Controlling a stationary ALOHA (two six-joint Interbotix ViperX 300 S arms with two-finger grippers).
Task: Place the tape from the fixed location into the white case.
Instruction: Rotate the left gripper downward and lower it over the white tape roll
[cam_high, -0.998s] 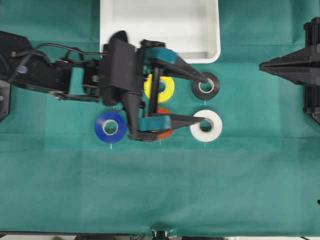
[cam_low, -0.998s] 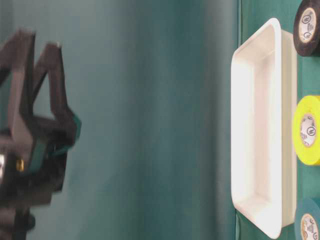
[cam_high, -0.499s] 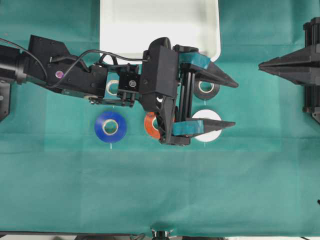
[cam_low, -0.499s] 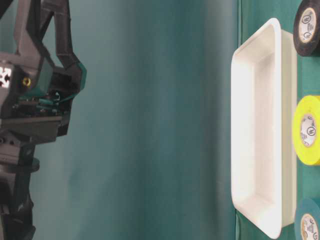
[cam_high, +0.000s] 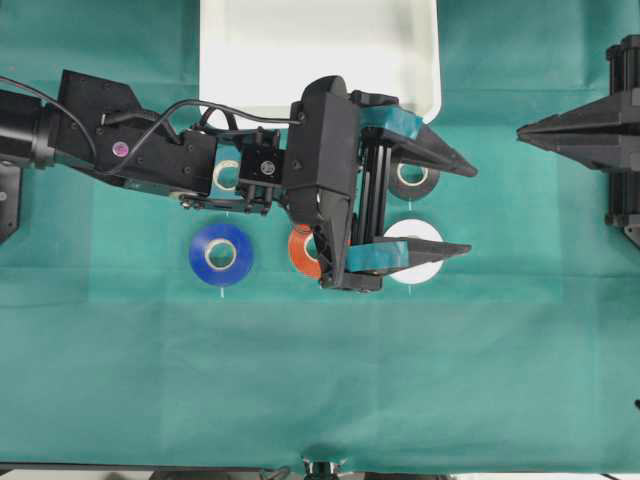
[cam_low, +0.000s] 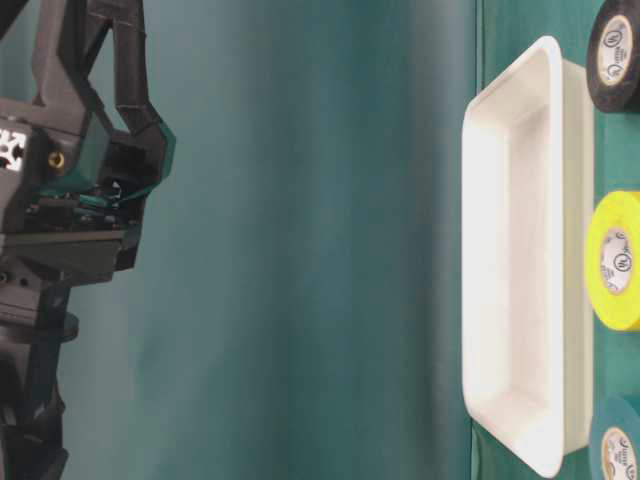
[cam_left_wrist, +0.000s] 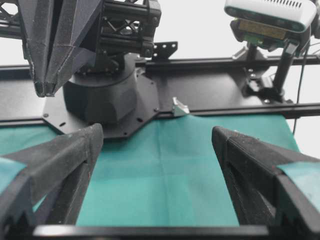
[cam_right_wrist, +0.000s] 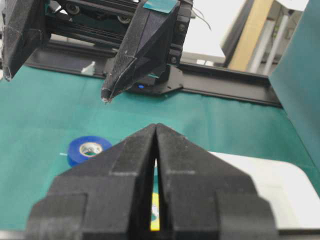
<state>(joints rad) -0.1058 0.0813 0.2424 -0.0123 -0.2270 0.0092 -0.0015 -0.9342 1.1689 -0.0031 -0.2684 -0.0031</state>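
The left gripper (cam_high: 462, 208) hangs above the table with its jaws spread wide and nothing between them, still pointing nearly level, not yet turned down to straddle a roll. Its fingertips reach over the white tape (cam_high: 418, 252), which lies flat on the green cloth (cam_high: 320, 380) just below the black roll (cam_high: 412, 175), partly hidden by the lower finger. The white case (cam_high: 320, 50) sits beyond the rolls, near enough for a short carry. The right gripper (cam_right_wrist: 156, 150) is parked at the side, jaws pressed together.
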